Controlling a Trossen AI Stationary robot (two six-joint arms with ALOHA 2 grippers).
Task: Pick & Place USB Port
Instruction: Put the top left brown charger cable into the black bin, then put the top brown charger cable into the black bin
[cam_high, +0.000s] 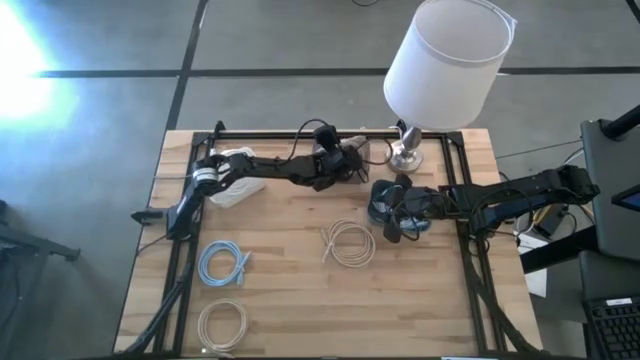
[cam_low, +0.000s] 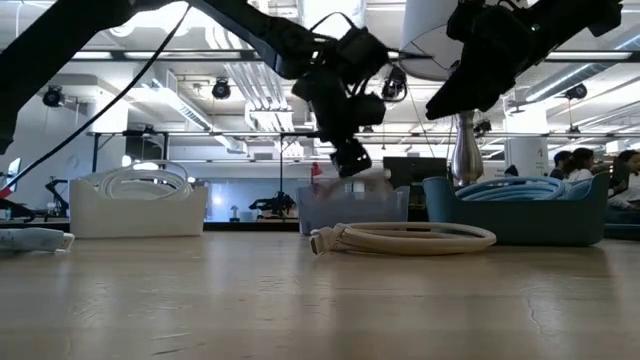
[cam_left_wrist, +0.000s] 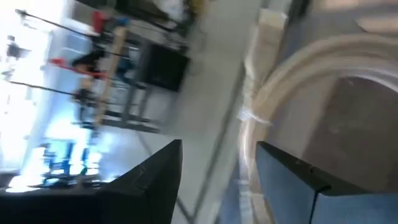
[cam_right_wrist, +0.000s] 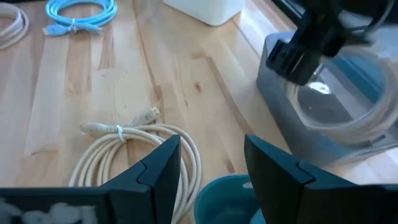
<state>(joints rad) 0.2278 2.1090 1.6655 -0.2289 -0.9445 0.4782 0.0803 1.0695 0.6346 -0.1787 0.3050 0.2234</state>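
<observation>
Wooden table (cam_high: 300, 300): left gripper (cam_high: 345, 160), jaws part open and empty, hovers over grey bin (cam_right_wrist: 323, 118) containing a coiled cable (cam_left_wrist: 298, 68). Right gripper (cam_high: 395, 225), jaws apart and empty, sits above blue bin (cam_low: 520, 210); cream cable (cam_high: 348, 243) lies nearby.

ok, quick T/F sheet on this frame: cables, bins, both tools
1. A cream cable coil lies on the table centre. True.
2. The light blue cable coil sits inside the white bin. False: it lies on the bare wood, toward the front left.
3. The left tool is over the grey bin at the back, fingers open. True.
4. The right tool is shut on the cream cable coil. False: it is open and empty, above the blue bin.
5. The grey bin holds a pale coiled cable. True.
6. The lamp stands at the table's front edge. False: at the back.
</observation>
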